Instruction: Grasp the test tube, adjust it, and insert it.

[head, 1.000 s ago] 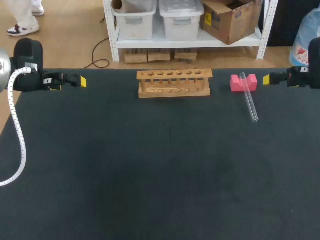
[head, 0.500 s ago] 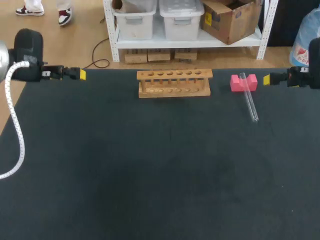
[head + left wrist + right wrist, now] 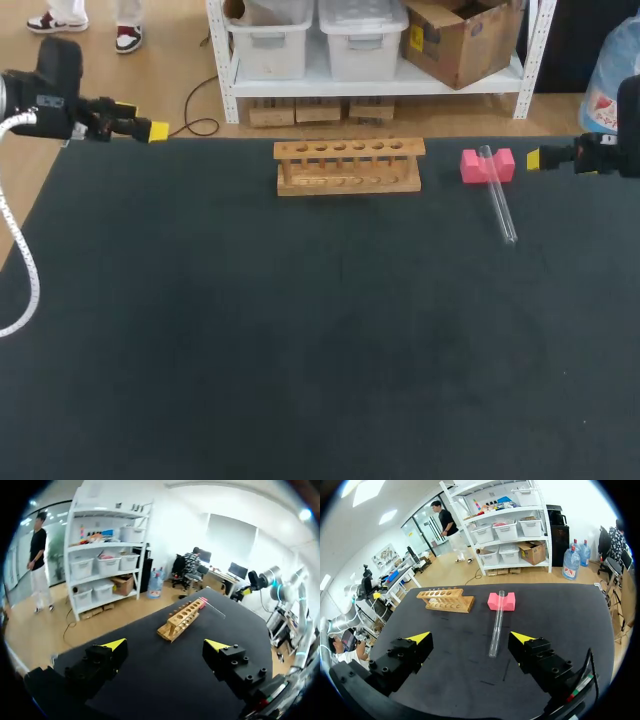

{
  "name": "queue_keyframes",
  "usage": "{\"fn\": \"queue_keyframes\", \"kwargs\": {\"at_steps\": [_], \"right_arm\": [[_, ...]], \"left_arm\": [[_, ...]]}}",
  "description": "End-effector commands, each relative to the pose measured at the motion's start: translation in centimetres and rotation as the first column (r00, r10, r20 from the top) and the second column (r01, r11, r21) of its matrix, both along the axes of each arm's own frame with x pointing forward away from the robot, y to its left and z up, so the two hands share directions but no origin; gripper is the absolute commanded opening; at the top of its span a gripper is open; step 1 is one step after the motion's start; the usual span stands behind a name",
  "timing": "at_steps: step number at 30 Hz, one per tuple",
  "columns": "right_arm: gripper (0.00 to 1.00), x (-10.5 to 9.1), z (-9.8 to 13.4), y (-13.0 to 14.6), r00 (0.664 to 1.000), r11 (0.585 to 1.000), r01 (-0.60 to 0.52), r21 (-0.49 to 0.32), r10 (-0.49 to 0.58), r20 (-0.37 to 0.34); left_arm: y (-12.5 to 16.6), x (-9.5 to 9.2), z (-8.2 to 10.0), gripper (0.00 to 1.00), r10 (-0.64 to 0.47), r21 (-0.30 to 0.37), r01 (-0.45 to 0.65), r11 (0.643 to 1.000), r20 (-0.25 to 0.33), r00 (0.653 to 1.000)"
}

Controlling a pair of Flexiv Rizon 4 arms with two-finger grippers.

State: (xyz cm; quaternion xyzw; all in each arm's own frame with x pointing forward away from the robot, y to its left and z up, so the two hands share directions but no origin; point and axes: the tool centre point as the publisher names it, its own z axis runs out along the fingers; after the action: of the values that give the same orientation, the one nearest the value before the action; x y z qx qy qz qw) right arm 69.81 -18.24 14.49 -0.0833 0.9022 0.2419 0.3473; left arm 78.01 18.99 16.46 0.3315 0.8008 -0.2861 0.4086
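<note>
head view: test tube (image 3: 499, 200) lengthwise front-back, end on pink block (image 3: 472, 166); jaws spread.

The table (image 3: 320, 340) is covered in a dark, almost black matte surface that runs across the whole head view. The same dark top shows in the left wrist view (image 3: 165, 675) and the right wrist view (image 3: 460, 650).

A small bright pink block (image 3: 487, 165) lies flat on the table, close to its far edge and in its right half, with its long side along that edge. Its top is notched in the middle, leaving two raised ends. The right wrist view (image 3: 501, 601) shows it plainly. In the left wrist view it is only a small pink spot (image 3: 202, 601) far across the table.
</note>
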Motion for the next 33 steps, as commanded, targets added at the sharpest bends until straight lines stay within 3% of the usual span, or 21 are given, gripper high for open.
{"fn": "queue_keyframes", "kwargs": {"at_steps": [1, 4, 10, 23, 33], "right_arm": [[1.00, -0.1, 0.1, 0.1, 1.000, 1.000, 0.004, -0.005, -0.004, 0.000], [1.00, -0.1, 0.1, 0.1, 1.000, 1.000, 0.004, -0.005, -0.004, 0.000], [1.00, -0.1, 0.1, 0.1, 1.000, 1.000, 0.004, -0.005, -0.004, 0.000], [1.00, -0.1, 0.1, 0.1, 1.000, 1.000, 0.004, -0.005, -0.004, 0.000], [1.00, -0.1, 0.1, 0.1, 1.000, 1.000, 0.004, -0.005, -0.004, 0.000]], "left_arm": [[-0.2, 1.7, -1.1, 1.00, -0.375, -0.184, 0.395, 0.900, 0.134, 0.917], [-0.6, 2.1, -1.3, 1.00, -0.417, -0.173, 0.446, 0.878, 0.181, 0.891], [-2.2, 3.4, -2.5, 1.00, -0.411, -0.160, 0.443, 0.882, 0.196, 0.890], [-5.4, 4.7, -5.0, 1.00, -0.414, -0.142, 0.437, 0.888, 0.166, 0.895], [-6.3, 5.2, -5.4, 1.00, -0.401, -0.144, 0.425, 0.894, 0.168, 0.900]]}}
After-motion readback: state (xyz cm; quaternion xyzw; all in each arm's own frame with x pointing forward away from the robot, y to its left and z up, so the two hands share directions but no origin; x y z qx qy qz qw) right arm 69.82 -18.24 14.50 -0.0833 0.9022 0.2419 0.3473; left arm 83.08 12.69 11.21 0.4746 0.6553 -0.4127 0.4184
